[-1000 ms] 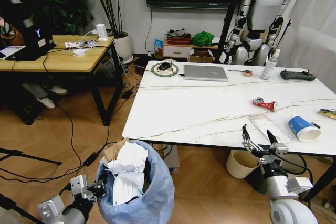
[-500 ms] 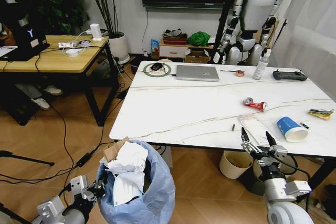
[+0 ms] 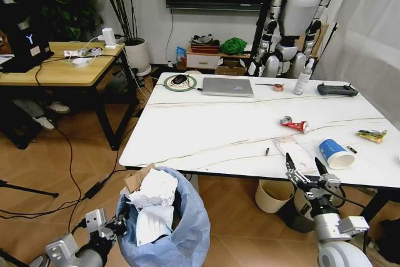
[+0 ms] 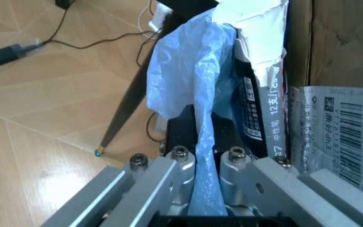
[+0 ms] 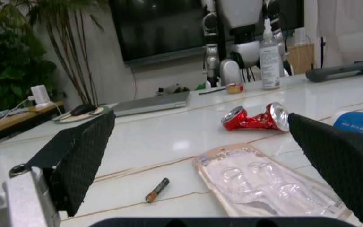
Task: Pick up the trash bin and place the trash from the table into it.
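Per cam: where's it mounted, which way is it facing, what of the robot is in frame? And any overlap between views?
Head view: on the head, looking forward and down across the table; left tool low on the left at the trash bin, right tool open at the near edge.
Left wrist view: on the left wrist, along its tool, shut on the trash bin's blue bag, floor beyond.
Right wrist view: on the right wrist, low over the tabletop between its open fingers.
Shared, head and right wrist: crushed red can, plastic packaging.

The table (image 3: 219, 129) had a shiny, smooth stone-look top. On it lay a crushed metal can (image 5: 257, 117) beside clear glossy plastic packaging (image 5: 260, 182). The bin's bag (image 3: 187, 229) was thin, crinkly plastic.
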